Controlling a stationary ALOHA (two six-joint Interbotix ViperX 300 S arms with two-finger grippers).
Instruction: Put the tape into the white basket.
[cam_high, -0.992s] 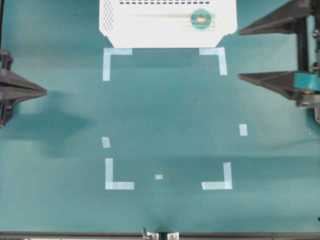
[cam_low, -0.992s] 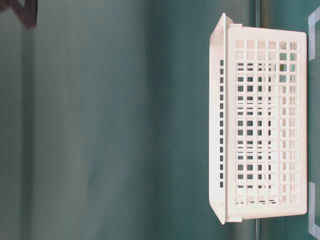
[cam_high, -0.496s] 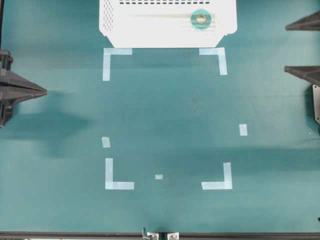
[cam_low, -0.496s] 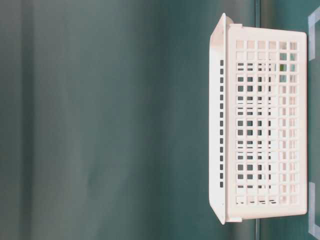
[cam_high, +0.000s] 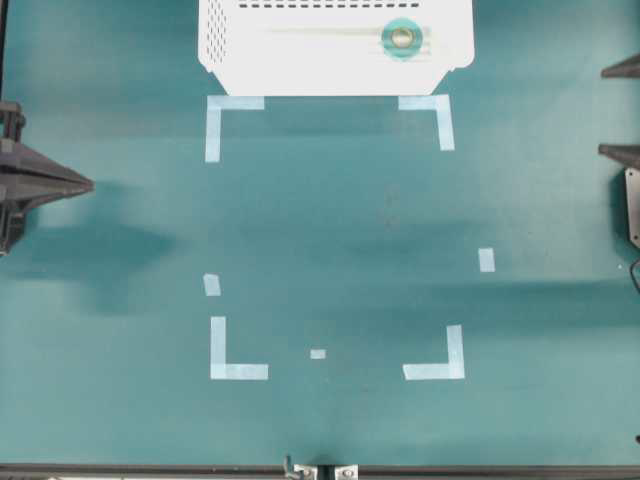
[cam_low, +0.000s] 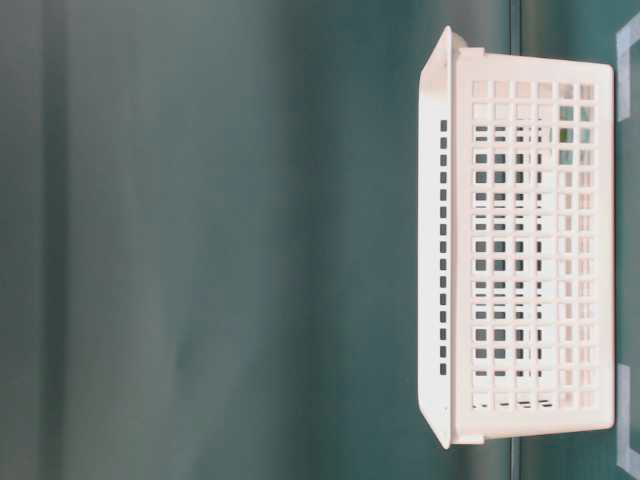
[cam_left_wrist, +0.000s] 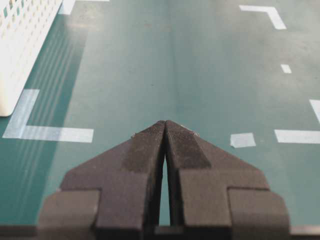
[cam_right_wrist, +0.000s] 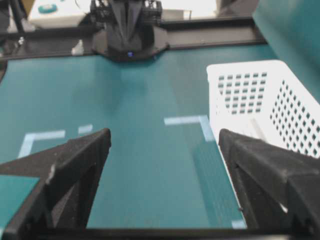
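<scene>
The teal-green tape roll (cam_high: 402, 38) lies inside the white basket (cam_high: 240, 60) at the top of the overhead view, near its right end. The basket also shows in the table-level view (cam_low: 530, 250), the left wrist view (cam_left_wrist: 20, 45) and the right wrist view (cam_right_wrist: 265, 100). My left gripper (cam_high: 88, 183) is shut and empty at the left edge, far from the basket; its jaws meet in the left wrist view (cam_left_wrist: 165, 124). My right gripper (cam_high: 622, 110) is open and empty at the right edge; its jaws stand wide apart in the right wrist view (cam_right_wrist: 165, 142).
Pale-blue tape corner marks (cam_high: 235, 125) (cam_high: 435, 362) and small strips (cam_high: 486, 259) lie flat on the green table. The left arm's base (cam_right_wrist: 127, 30) stands at the far side in the right wrist view.
My right gripper has drawn back to the right, almost out of the overhead view, still open. The tape and basket have not moved. The left gripper is still.
</scene>
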